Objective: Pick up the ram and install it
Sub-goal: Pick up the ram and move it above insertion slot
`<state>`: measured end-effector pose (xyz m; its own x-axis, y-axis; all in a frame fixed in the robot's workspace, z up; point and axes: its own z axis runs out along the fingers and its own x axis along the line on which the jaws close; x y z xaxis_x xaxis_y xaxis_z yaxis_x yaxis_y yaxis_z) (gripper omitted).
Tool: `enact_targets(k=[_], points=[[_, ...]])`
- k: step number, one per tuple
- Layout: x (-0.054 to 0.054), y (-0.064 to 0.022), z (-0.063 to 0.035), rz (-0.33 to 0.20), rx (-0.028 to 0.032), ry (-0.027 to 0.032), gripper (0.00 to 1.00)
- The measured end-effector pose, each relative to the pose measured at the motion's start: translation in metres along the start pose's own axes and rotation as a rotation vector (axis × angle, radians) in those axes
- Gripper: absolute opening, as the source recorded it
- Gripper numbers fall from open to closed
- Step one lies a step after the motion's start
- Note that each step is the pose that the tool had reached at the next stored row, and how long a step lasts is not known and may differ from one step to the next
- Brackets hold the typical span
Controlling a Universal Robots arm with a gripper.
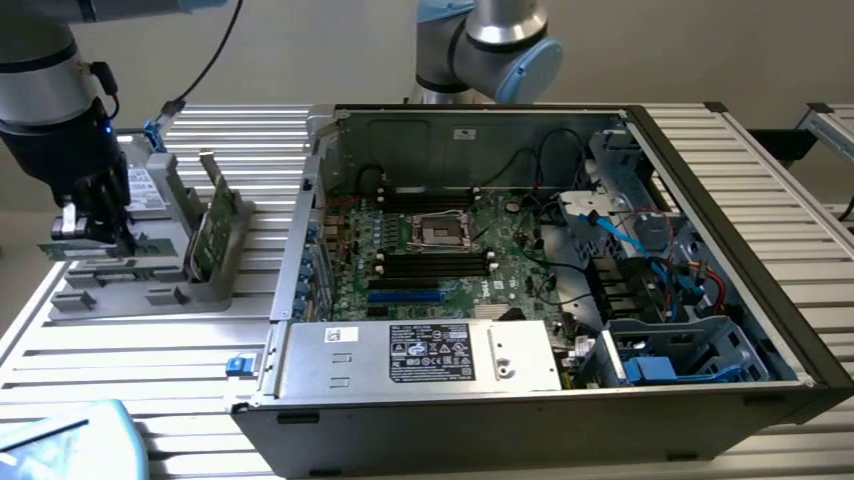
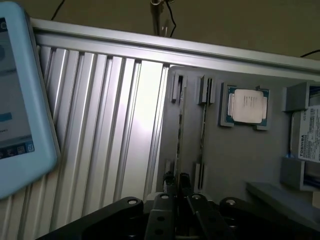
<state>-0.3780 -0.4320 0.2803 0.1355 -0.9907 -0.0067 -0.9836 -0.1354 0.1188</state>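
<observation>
While at the grey holder, gripper jaws narrow, tight on the ram between them.

Visitor: What is the bench made of?
Me: A ribbed silver aluminium table, smooth with a soft sheen. The flat grey holder tray looks like matt plastic.
Visitor: And what of yours?
Me: My black gripper is matt. The long green circuit-board ram stick looks dull; the square silver processor chip has a brushed metal lid. The big open computer case is bare grey sheet metal inside, black and matt outside.
</observation>
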Motion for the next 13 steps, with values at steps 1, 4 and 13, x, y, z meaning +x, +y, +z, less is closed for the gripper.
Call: enact_targets(k=[1, 4, 13], points=[[0.0, -0.002, -0.0033, 0.0, -0.0017, -0.0003, 0.14], [0.001, -0.0074, -0.0149, 0.0, -0.0064, -0.001, 0.14], [0.005, -0.0264, -0.0327, 0.0, -0.0116, -0.002, 0.14]])
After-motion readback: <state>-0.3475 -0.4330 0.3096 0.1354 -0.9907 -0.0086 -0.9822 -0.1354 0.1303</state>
